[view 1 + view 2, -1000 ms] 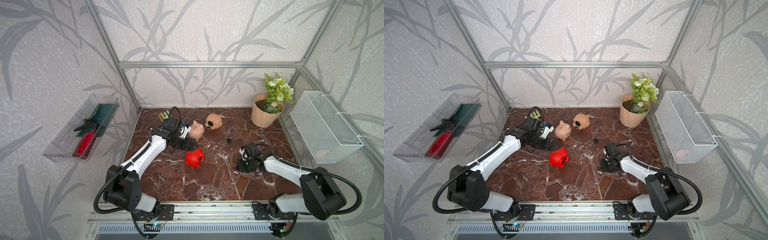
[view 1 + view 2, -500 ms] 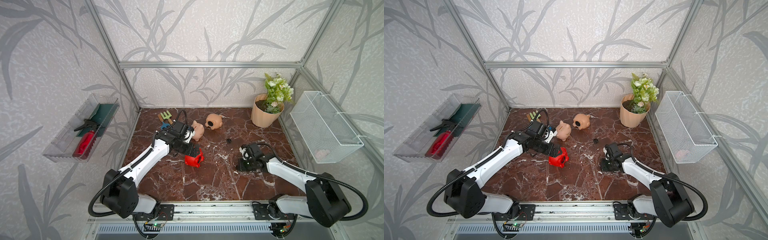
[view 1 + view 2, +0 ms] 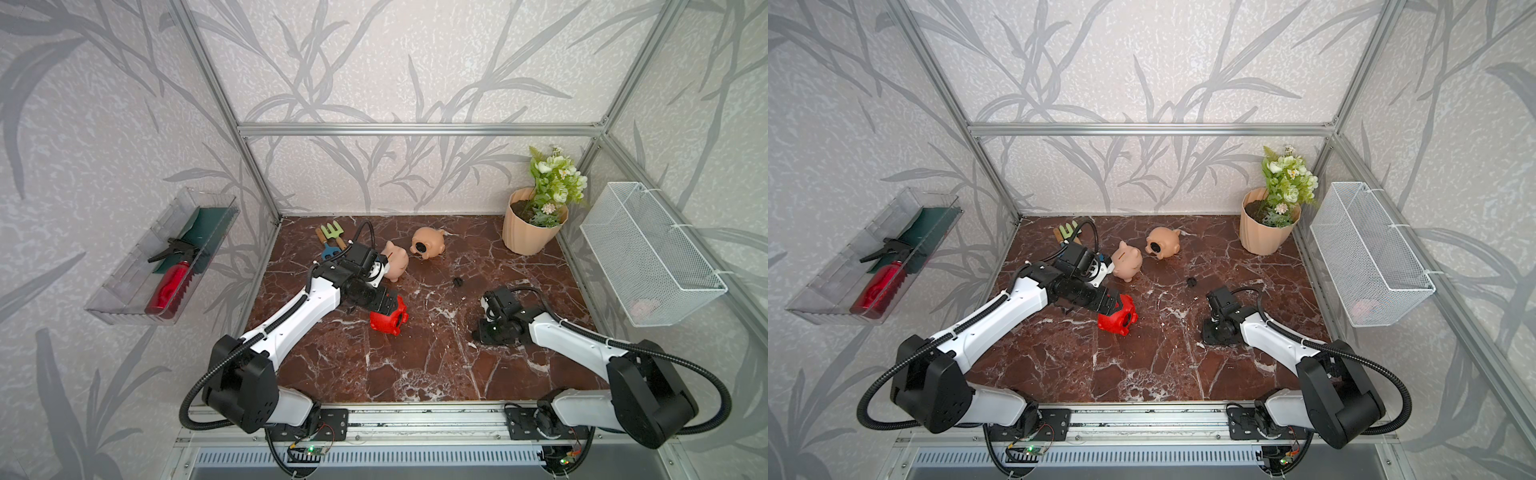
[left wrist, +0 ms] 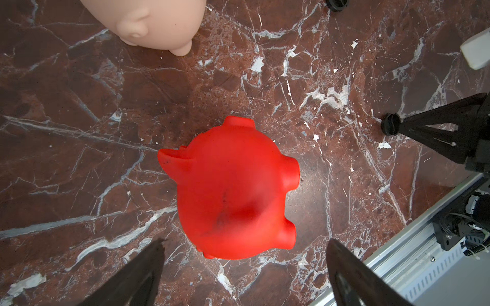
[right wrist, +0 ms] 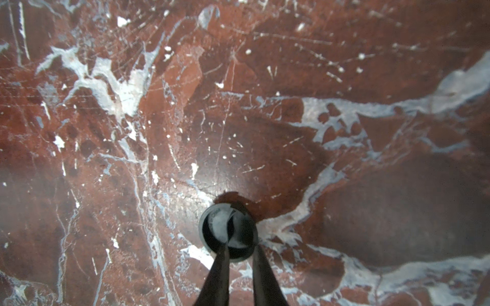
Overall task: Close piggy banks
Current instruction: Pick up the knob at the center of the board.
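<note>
A red piggy bank (image 3: 388, 320) (image 3: 1119, 320) lies on its side mid-floor, its round hole facing front-right. My left gripper (image 4: 245, 242) hovers just above it, open, one finger on each side and neither touching it. Two peach piggy banks sit behind: one upright (image 3: 395, 266) (image 4: 153, 21), and one (image 3: 428, 245) tipped over with its dark belly hole showing. My right gripper (image 5: 240, 247) points down at a black plug (image 5: 228, 231) (image 4: 391, 124) on the floor. Its jaws stand a narrow gap apart with the tips over the plug's rim.
A second black plug (image 3: 458, 281) lies loose behind the right arm. A peach flower pot (image 3: 528, 232) stands at the back right and garden tools (image 3: 330, 237) lie at the back left. A wire basket (image 3: 648, 253) and a clear tray (image 3: 166, 257) hang on the side walls.
My left arm swung from beside the upright peach piggy bank forward and right until it was over the red one. The right arm barely moved.
</note>
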